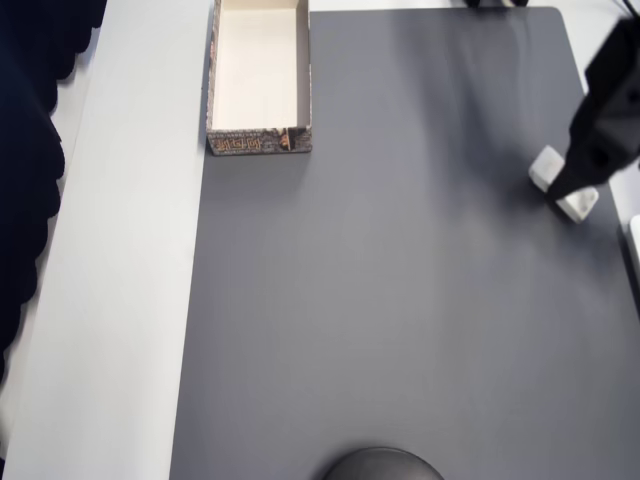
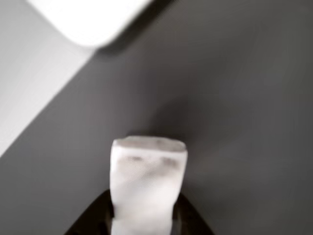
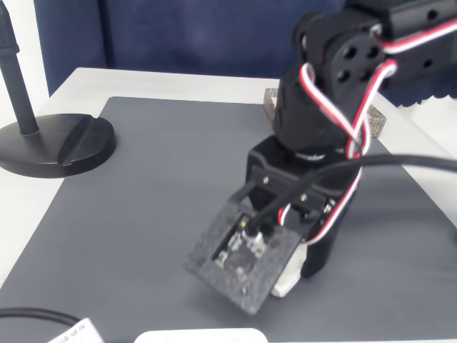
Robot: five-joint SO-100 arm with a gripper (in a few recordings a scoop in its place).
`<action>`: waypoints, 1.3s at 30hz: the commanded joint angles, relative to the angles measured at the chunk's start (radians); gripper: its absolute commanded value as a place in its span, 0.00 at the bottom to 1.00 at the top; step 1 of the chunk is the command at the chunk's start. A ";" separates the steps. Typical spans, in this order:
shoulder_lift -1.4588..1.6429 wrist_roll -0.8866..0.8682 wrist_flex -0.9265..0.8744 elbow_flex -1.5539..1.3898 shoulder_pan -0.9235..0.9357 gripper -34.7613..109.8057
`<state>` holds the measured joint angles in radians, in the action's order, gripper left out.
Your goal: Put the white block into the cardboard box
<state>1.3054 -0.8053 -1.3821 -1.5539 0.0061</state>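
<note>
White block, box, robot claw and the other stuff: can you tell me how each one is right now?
white block: pinched between the claw's two fingers, sticking out in front.
gripper: shut on the white block, over the grey mat.
cardboard box: open on top, nothing inside, at the mat's far corner.
grey mat: lying flat on the table.
black stand: upright on its round base.

surface: white table under a dark grey mat | backdrop: dark blue curtain behind the table | fixture: black round stand base at mat's left in fixed view | light: even, soft
</note>
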 commanded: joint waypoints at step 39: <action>0.238 -0.249 -0.132 0.164 0.988 0.23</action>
<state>1.5892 -1.0186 -1.5079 -1.5202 0.9066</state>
